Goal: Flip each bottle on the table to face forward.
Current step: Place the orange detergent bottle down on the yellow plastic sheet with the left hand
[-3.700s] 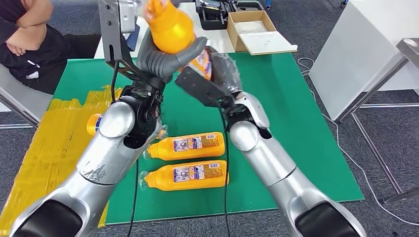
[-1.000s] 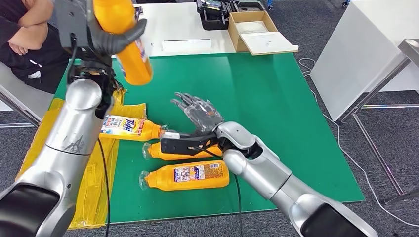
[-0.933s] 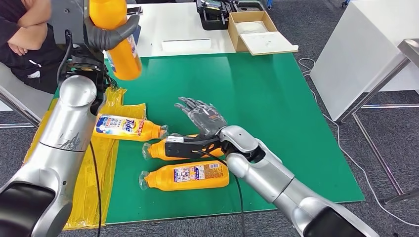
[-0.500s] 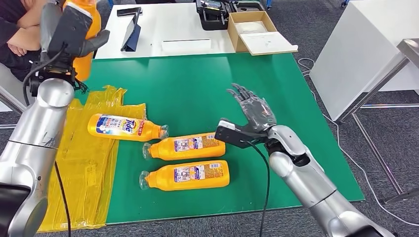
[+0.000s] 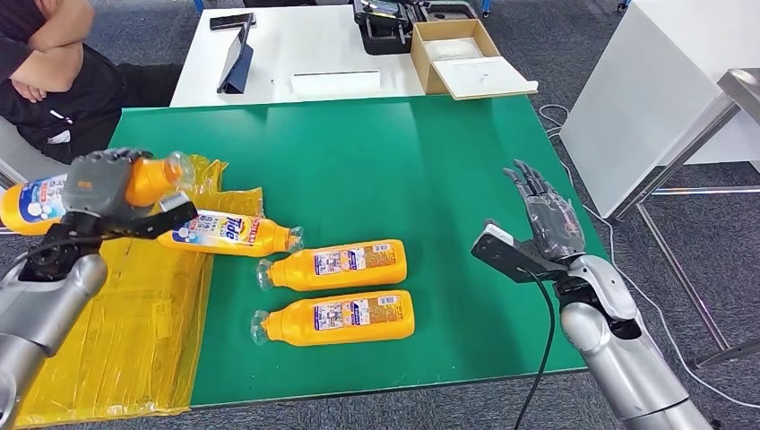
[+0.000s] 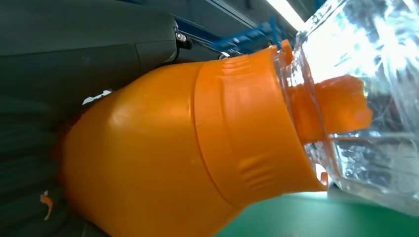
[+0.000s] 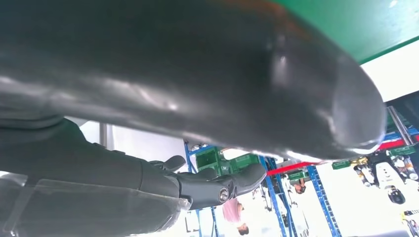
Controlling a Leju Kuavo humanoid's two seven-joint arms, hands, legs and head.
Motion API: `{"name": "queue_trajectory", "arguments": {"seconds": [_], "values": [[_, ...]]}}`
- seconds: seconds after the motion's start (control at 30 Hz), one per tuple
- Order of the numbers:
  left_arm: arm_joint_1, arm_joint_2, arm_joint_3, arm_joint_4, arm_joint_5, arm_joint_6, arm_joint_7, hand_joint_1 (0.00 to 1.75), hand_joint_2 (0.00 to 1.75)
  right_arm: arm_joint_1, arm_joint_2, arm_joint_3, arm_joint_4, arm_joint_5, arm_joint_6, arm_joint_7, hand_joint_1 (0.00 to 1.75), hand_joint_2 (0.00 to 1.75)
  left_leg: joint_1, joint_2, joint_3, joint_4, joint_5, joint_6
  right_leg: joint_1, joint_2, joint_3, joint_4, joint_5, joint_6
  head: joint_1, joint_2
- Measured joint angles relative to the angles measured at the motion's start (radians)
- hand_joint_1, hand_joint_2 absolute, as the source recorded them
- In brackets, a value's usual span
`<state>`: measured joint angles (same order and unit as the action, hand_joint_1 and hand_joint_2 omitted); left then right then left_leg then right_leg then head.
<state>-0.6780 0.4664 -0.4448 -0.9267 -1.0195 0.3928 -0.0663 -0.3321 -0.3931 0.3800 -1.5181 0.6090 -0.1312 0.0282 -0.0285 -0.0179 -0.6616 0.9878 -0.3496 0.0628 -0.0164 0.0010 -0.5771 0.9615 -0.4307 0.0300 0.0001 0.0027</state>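
My left hand (image 5: pixel 97 186) grips an orange bottle (image 5: pixel 36 199) lying sideways well above the yellow sheet at the table's left edge; its clear cap (image 5: pixel 177 167) points right and its blue label faces up. The left wrist view shows that bottle's orange shoulder (image 6: pixel 173 148) and clear cap (image 6: pixel 365 98) close up. Three more orange bottles lie on the table: one with the Tide label up (image 5: pixel 228 233), and two with the back label up (image 5: pixel 336 263) (image 5: pixel 339 316). My right hand (image 5: pixel 548 215) is open, fingers spread, above the green mat at the right.
The green mat (image 5: pixel 403 152) covers the table; a yellow sheet (image 5: pixel 125 331) lies over its left edge. A person (image 5: pixel 54 63) sits at the far left. Behind stands a white table (image 5: pixel 296 49) with a cardboard box (image 5: pixel 466 58), a tablet and a black case.
My left hand has swung the bottle down from high and upright to lying sideways at the left. My right hand has drawn back to the right, away from the lying bottles.
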Motion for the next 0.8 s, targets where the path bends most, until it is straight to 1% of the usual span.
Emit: {"name": "queue_trajectory", "arguments": {"seconds": [0.13,0.37,0.6,0.8], "values": [[0.059,0.017,-0.03,0.04,-0.022,0.001,-0.017,1.75,1.75,0.015,0.001,-0.012,-0.016,0.008,0.002,0.0,0.0,0.0,0.0,-0.002,-0.001,0.0,0.0,0.0,0.0,0.0,0.0,0.0,0.0,0.0,0.0,0.0],[0.093,0.018,-0.066,0.094,-0.01,0.019,-0.064,1.75,1.75,0.031,0.004,-0.027,-0.028,0.024,0.004,0.0,0.0,0.0,-0.001,-0.003,-0.001,0.0,0.0,0.0,0.0,0.0,0.0,0.0,0.0,0.0,0.0,0.0],[0.12,-0.005,-0.109,0.131,0.054,0.049,-0.112,1.75,1.75,0.033,0.016,-0.041,-0.029,0.042,0.016,0.001,0.0,0.0,-0.001,-0.003,-0.001,0.0,0.0,0.0,0.0,-0.001,0.0,0.0,0.0,0.0,0.0,0.0],[0.138,-0.029,-0.143,0.136,0.118,0.041,-0.127,1.75,1.75,0.032,0.026,-0.045,-0.027,0.051,0.025,-0.001,0.0,0.0,0.0,-0.002,-0.001,0.0,0.0,0.0,0.0,0.0,0.0,0.0,0.0,0.0,0.0,0.0]]}}
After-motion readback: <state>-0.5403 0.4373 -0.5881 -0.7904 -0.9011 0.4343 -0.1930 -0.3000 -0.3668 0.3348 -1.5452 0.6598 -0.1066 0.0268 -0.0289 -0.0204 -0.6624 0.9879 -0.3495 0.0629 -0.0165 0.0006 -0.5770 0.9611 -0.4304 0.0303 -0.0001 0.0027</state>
